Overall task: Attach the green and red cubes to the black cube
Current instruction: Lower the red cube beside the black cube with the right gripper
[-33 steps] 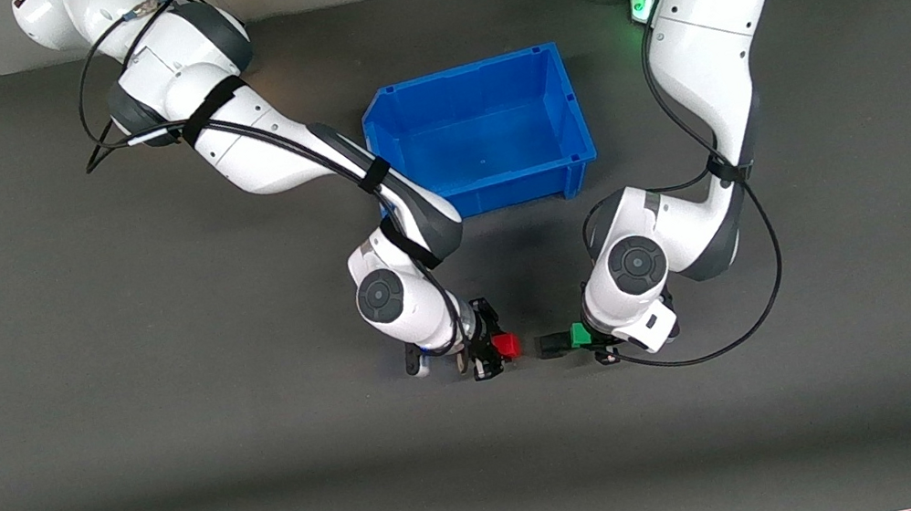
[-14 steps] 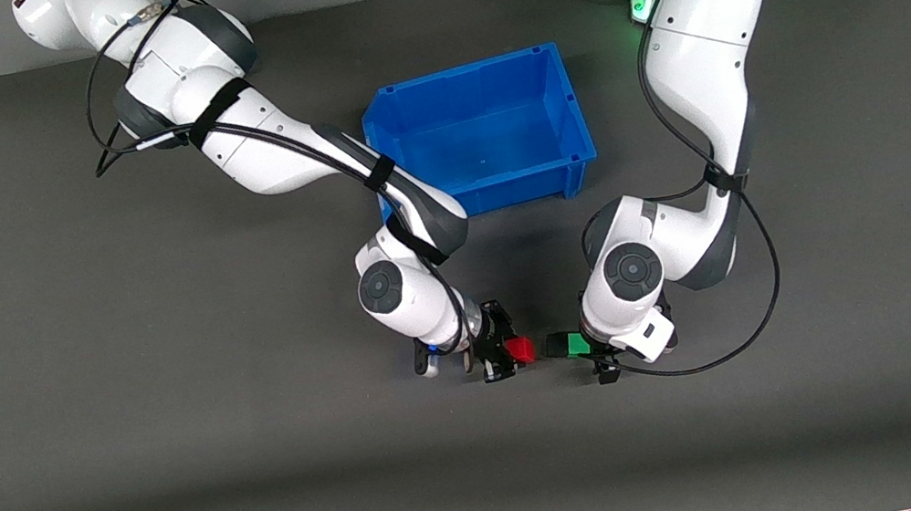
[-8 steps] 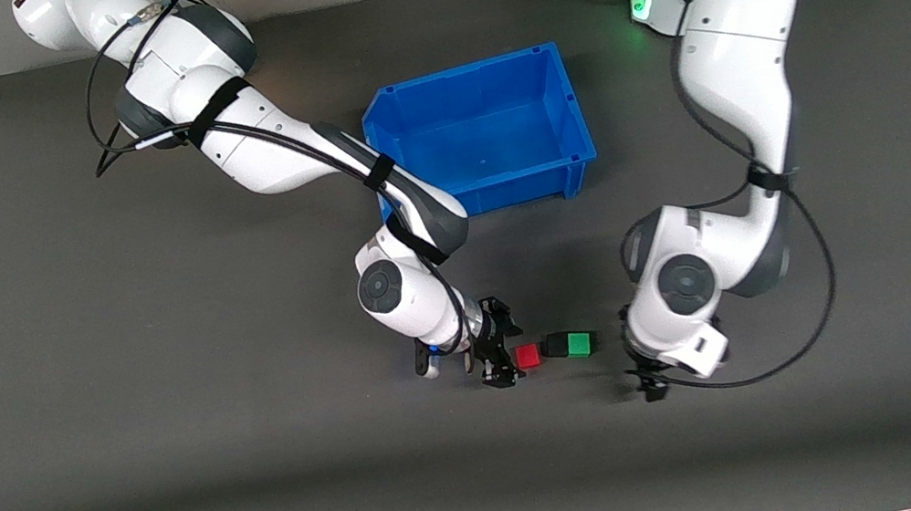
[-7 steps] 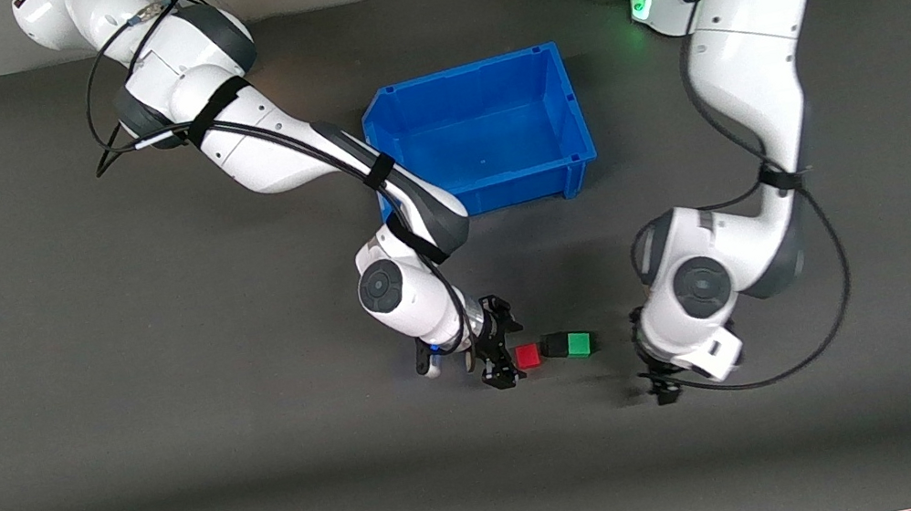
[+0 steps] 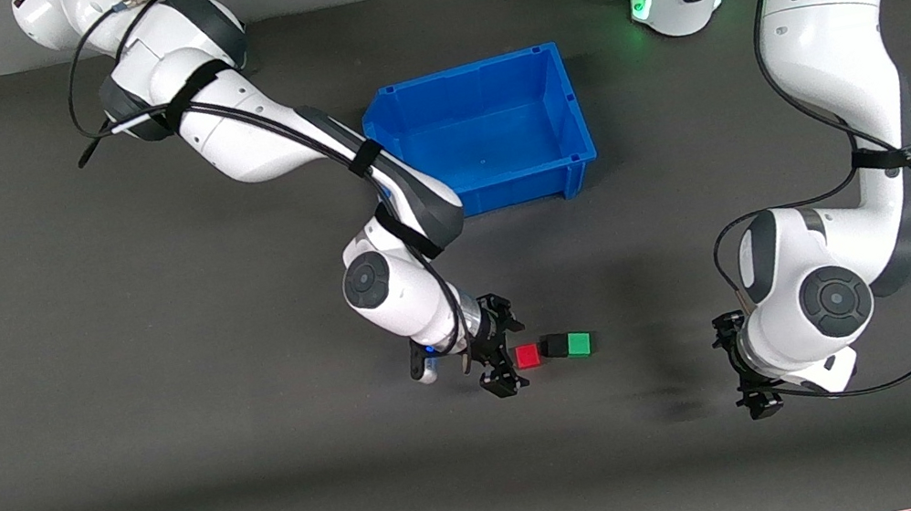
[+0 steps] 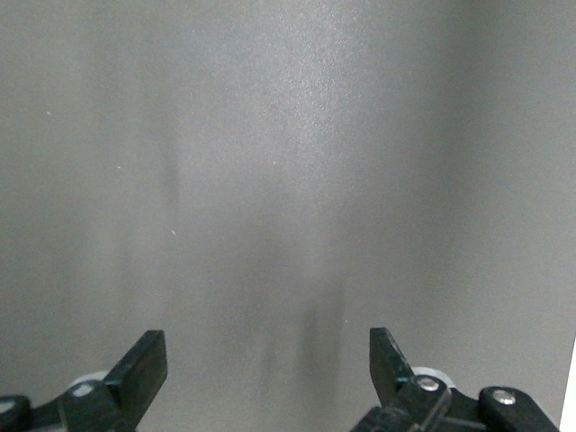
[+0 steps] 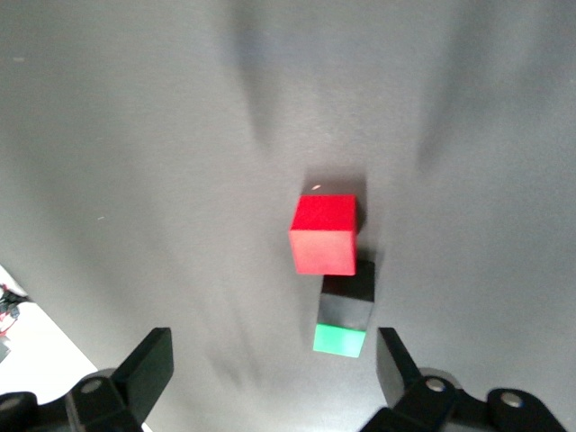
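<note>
On table: black cube half-hidden between red cube, green cube.

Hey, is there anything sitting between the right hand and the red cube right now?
Nothing visible. The right hand is open just beside the red cube, with only bare table mat between them. The black cube and green cube lie past the red one, toward the left arm's end.
</note>
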Robot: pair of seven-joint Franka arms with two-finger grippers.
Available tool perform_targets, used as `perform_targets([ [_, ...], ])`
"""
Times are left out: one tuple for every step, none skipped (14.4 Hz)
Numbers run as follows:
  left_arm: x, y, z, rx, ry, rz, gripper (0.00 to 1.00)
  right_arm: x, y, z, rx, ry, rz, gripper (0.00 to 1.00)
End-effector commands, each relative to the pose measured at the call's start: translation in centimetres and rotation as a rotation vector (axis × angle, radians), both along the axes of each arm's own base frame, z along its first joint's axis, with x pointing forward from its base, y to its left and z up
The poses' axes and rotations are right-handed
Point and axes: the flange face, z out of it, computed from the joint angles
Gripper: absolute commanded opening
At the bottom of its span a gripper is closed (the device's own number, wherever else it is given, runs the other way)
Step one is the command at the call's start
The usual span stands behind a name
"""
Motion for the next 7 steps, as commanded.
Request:
perform_targets([
  [-0.6,-2.0,-0.7,-0.001,0.019,-0.024,1.00,-0.3,-1.7,2.1,-0.044,-0.010,0.043,1.00],
  [-0.7,-2.5,-0.8,-0.001,0.019,-0.024,1.00,-0.3,-1.8,2.4,-0.044,-0.012,0.043,1.00],
  [-0.8,-2.7,-1.0,-0.001,0.022,-0.026,1.00,-0.2,-1.9,2.4,-0.044,-0.011,0.042,1.00],
  [-1.0,-3.4,-1.4,-0.001,0.028,-0.031,1.00,0.0,-2.4,2.2,-0.047,-0.006,0.038,1.00],
  [-1.3,-4.1,-1.5,-0.001,0.032,-0.041,1.00,-0.3,-2.6,1.4,-0.055,0.010,0.043,1.00],
  [-1.4,-4.3,-1.7,-0.001,0.035,-0.043,1.00,-0.4,-2.6,0.5,-0.070,0.010,0.060,1.00],
  [-1.6,-4.9,-1.8,0.000,0.036,-0.052,1.00,-0.6,-2.5,-0.6,-0.092,0.010,0.074,1.00],
])
